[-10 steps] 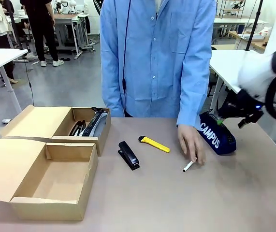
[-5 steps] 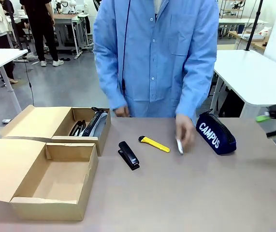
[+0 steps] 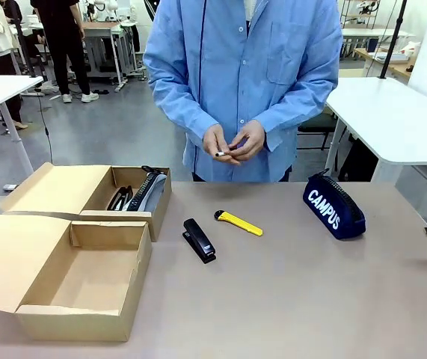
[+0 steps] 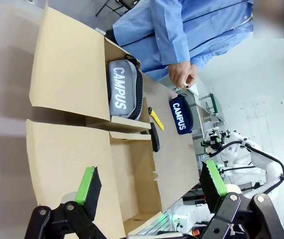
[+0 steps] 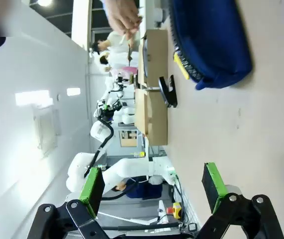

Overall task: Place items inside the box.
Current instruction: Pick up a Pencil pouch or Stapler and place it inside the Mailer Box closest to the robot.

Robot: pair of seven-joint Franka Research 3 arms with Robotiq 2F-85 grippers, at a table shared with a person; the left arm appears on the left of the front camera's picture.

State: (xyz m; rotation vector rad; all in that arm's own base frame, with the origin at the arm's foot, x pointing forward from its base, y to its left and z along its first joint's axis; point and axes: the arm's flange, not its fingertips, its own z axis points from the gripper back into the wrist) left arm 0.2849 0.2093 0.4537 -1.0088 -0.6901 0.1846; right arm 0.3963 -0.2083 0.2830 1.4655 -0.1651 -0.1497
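Table: navy pouch, knife, stapler out; person's hands hold marker; L gripper, R gripper jaws apart.

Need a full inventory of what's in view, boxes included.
Front box: 1, brown cardboard, table's near left, open.
Rear box: 1, brown cardboard, behind it, open.
Grey pouch: 1, grey, in rear box.
Navy pouch: 1, navy, table's right.
Stapler: 1, black, mid-table.
Utility knife: 1, yellow, mid-table, apart from stapler.
Marker: 1, black-and-white, held by person.
Person's hands: 2, together at chest, on marker.
Left end effector: 1, black, green pads, open above boxes.
Right end effector: 1, same colours, open, table's right edge.
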